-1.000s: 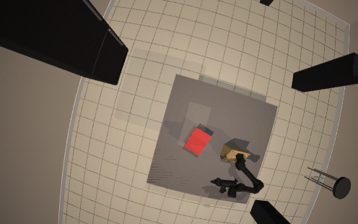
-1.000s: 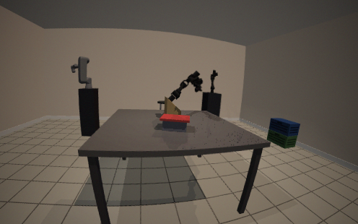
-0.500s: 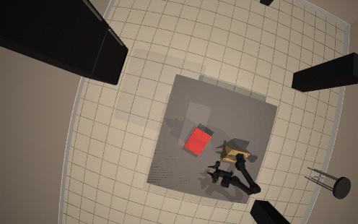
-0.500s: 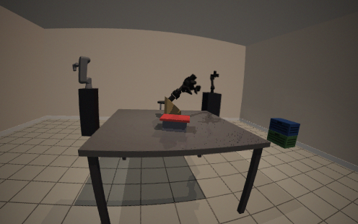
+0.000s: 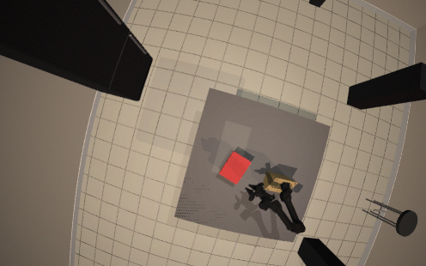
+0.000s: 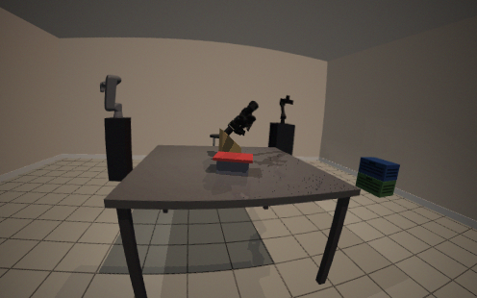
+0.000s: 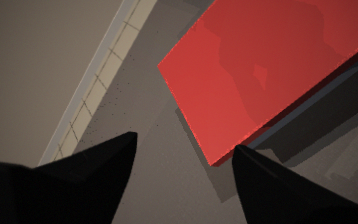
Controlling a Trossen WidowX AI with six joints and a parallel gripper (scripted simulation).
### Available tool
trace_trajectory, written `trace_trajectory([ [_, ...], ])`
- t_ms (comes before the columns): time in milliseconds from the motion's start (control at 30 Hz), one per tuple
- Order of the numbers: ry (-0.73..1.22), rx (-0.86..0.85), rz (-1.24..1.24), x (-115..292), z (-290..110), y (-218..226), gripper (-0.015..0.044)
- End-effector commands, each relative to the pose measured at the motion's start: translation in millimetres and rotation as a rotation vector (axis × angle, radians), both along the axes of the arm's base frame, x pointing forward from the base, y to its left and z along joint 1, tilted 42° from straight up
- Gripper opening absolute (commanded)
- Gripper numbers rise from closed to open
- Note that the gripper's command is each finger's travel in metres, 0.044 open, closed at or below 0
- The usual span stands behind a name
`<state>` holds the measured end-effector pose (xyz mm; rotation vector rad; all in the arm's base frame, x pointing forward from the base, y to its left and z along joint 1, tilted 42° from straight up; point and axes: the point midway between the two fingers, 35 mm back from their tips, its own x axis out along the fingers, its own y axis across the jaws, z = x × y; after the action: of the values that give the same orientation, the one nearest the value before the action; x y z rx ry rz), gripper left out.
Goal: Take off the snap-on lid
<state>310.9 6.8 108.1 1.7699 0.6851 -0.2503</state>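
Observation:
A red lid (image 5: 235, 167) (image 6: 233, 158) (image 7: 250, 45) sits level on top of the dark blue-grey storage box (image 6: 233, 167) (image 7: 295, 115), which stands on the table (image 5: 296, 142) (image 6: 163, 178). The lid's rim overhangs the box walls. My gripper (image 5: 248, 191) (image 6: 244, 132) (image 7: 185, 147) is partly open, with nothing between the fingers. It is in the air above the table, higher than the lid and off to one side of it. In the wrist view the right fingertip overlaps the lid's near corner in the picture; they look apart in the top and exterior views.
A yellowish wooden wedge-shaped mount (image 5: 272, 184) (image 6: 227, 142) stands on the table at the arm's base. Black pedestals and a stool (image 5: 406, 223) stand around the table. Blue and green crates (image 6: 379, 169) are on the floor at the right of the exterior view.

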Motion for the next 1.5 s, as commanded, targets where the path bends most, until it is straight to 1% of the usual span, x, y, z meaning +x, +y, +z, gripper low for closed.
trace_trajectory([
  [0, 0.286, 0.392, -0.379, -15.4, -60.7, -13.0, 0.0235],
  [467, 0.292, 0.402, -0.389, -15.7, -61.9, -13.3, 0.0235],
  [533, 0.293, 0.401, -0.389, -14.4, -67.3, -9.3, 0.0235],
  [667, 0.295, 0.402, -0.389, -12.8, -97.0, 16.5, 0.0235],
  [733, 0.294, 0.404, -0.389, -14.6, -105.7, 25.2, 0.0235],
  [1467, 0.293, 0.404, -0.389, 6.6, -119.1, 31.8, 0.0235],
])
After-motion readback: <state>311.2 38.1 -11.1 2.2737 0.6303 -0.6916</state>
